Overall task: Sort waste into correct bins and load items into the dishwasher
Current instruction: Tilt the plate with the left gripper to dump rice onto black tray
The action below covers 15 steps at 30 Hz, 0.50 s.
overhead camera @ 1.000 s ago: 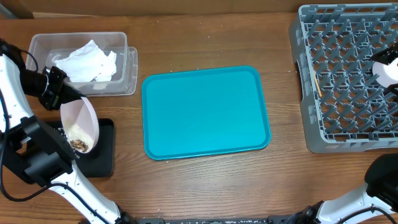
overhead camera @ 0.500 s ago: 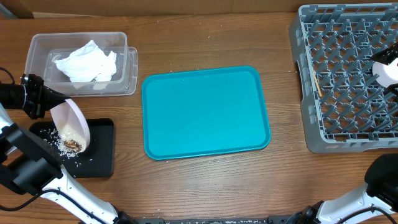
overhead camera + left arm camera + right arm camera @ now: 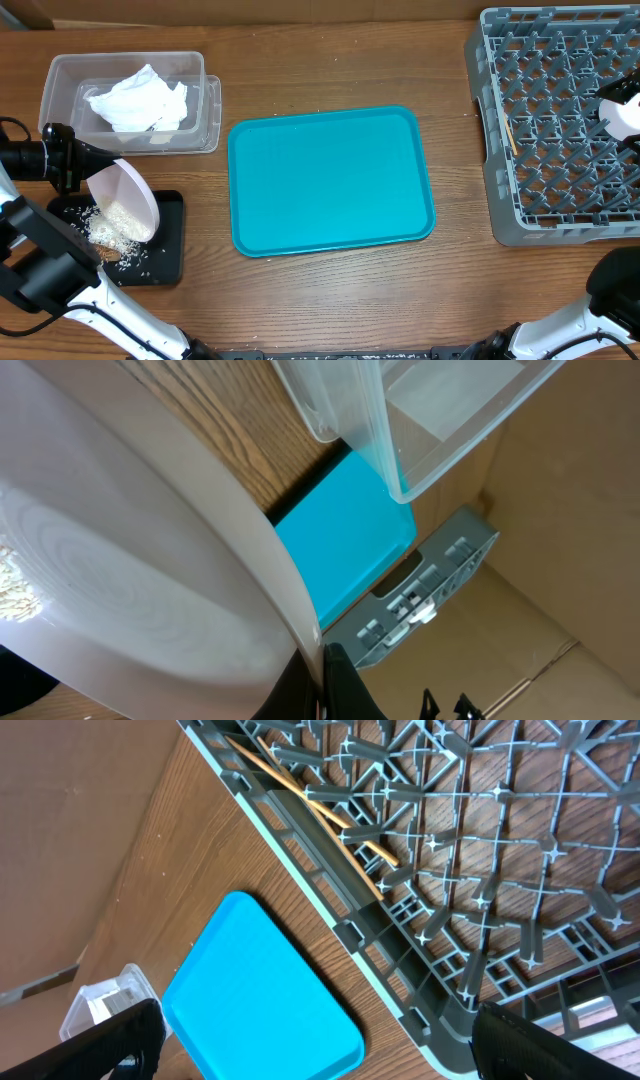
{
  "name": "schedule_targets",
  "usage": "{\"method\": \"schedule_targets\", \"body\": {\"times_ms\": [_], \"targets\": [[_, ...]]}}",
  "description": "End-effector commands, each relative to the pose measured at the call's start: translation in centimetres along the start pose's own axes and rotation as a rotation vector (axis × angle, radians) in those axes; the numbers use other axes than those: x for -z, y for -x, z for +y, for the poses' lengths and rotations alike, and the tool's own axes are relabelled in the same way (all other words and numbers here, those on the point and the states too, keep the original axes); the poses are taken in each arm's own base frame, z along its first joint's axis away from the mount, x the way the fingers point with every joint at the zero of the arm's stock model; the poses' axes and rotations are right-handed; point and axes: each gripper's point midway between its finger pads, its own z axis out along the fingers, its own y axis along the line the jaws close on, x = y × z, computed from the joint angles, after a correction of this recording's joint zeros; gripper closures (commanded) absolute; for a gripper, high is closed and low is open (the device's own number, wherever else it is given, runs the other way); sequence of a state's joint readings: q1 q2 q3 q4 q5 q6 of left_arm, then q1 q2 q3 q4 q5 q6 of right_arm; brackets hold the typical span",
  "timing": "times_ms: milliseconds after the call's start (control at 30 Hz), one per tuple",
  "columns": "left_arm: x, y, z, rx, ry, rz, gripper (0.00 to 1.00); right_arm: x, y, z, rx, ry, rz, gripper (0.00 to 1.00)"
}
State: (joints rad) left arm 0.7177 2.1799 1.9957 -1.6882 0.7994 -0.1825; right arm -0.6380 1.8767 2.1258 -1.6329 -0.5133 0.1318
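My left gripper (image 3: pixel 100 168) is shut on the rim of a white bowl (image 3: pixel 130 200), which tilts steeply over the shallow black tray (image 3: pixel 168 250). White rice (image 3: pixel 103 228) and a brown scrap (image 3: pixel 108 253) lie on that tray below the bowl. In the left wrist view the bowl (image 3: pixel 120 560) fills the left half of the frame, with its rim pinched at my left gripper (image 3: pixel 320 680). The crumpled white napkin (image 3: pixel 140 100) lies in the clear tub (image 3: pixel 60 70). My right gripper (image 3: pixel 325 1050) hangs open and empty over the grey dish rack (image 3: pixel 400 960), where chopsticks (image 3: pixel 320 810) lie.
The teal serving tray (image 3: pixel 330 180) lies bare in the middle of the wooden table. The dish rack (image 3: pixel 520 225) takes up the far right, with the chopsticks (image 3: pixel 511 135) near its left wall. The tub stands just behind the black tray.
My left arm has drawn back to the left and tipped the bowl further. Some of the rice and the brown scrap have slid out of the bowl onto the black tray. The right arm has not moved.
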Motion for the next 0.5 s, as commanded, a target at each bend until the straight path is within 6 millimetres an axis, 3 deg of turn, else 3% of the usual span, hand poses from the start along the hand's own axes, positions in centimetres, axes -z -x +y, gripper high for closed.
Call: {"method": "schedule_targets", "body": {"times_ms": [0, 467], "targets": [[1.5, -0.5, -1.3, -0.049, -0.108, -0.017, 0.96, 0.3, 0.1, 0.4, 0.009, 0.007, -0.013, 0.0], [2.5, -0.3, -2.1, -0.067, -0.212, -0.025, 0.96, 0.3, 0.1, 0.4, 0.009, 0.007, -0.013, 0.0]]}}
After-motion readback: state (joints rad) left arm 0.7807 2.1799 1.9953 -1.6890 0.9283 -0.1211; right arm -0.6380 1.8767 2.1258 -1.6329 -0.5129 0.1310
